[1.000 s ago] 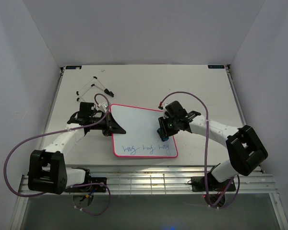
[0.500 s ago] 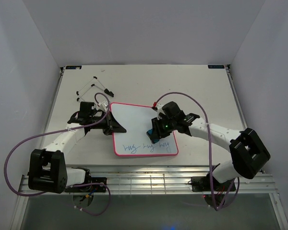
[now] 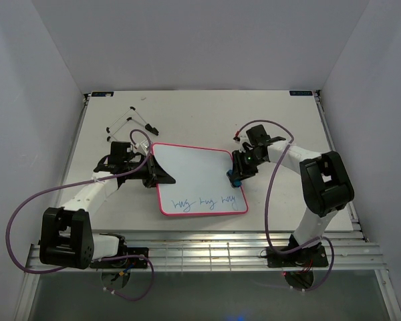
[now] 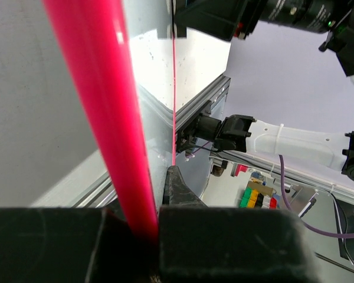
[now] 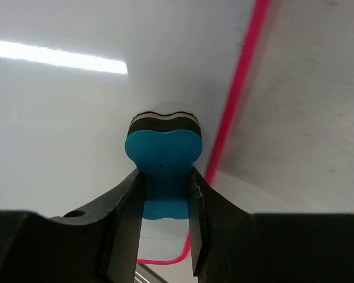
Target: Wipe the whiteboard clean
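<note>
The whiteboard has a glossy white face that mirrors a lamp strip in the right wrist view. Its pink-red rim looks like smooth, shiny plastic. The eraser has a smooth blue plastic body backed by dark, felt-like padding. The right gripper has matt black plastic fingers. The tabletop is matt off-white and faintly speckled. A ribbed rail of brushed metal runs along its near edge. Near the far left corner, the wire stand is thin and pale grey with black joints. The arm shells are smooth white plastic, and the cables have a smooth purple sheath.
</note>
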